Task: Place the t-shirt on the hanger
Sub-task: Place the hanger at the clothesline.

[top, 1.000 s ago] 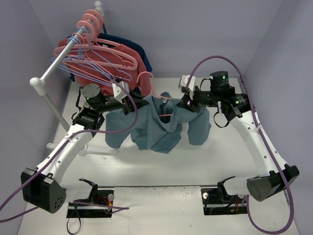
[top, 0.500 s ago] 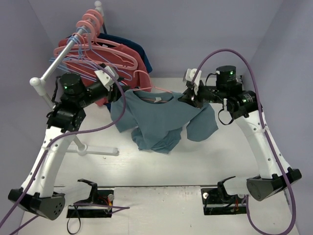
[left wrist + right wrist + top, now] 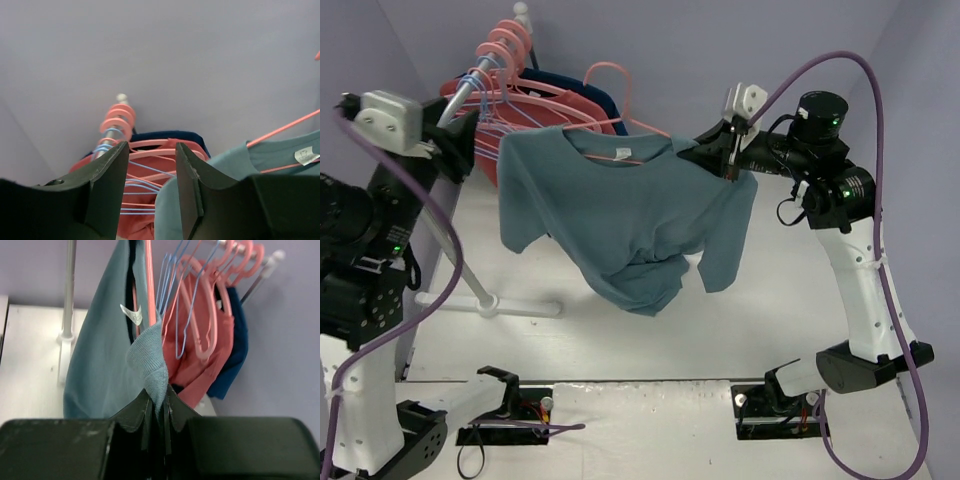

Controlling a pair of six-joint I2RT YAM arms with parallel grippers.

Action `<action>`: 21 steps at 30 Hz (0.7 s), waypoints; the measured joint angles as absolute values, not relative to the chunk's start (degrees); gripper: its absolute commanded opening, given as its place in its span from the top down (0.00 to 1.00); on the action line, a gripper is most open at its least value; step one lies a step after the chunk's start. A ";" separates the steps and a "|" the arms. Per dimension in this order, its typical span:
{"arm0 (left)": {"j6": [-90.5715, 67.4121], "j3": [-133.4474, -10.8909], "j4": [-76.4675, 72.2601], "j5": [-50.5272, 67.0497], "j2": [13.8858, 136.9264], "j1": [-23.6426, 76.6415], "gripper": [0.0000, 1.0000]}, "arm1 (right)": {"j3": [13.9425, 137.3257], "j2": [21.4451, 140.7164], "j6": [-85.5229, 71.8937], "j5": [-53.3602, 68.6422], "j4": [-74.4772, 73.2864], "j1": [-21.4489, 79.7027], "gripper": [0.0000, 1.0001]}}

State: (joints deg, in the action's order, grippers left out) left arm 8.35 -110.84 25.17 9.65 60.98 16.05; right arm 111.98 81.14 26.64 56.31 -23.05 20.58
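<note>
White tabletop and lilac walls back the t-shirt, which hangs in the air with its neck around the hanger. Fabric buries both hanger tips. Your right gripper is pinched tight on a fold of shoulder cloth; whether wire is inside, you cannot tell. Your left gripper stands parted, gripping nothing, just beside the other shoulder.

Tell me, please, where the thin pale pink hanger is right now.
In the top external view the hanger is mid-air at centre back, threaded through the t-shirt's collar, between the clothes rack on the left and the right tool clamping the shirt's shoulder.
</note>
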 measured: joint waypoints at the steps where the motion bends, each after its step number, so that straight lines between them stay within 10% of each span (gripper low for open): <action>1: 8.24 -112.11 25.66 8.71 61.12 16.05 0.62 | 112.02 81.20 24.83 56.24 -20.86 20.57 1.00; 21: 8.44 -115.59 32.09 1.37 61.26 16.05 0.62 | 120.20 90.00 -2.87 56.42 16.32 20.59 1.00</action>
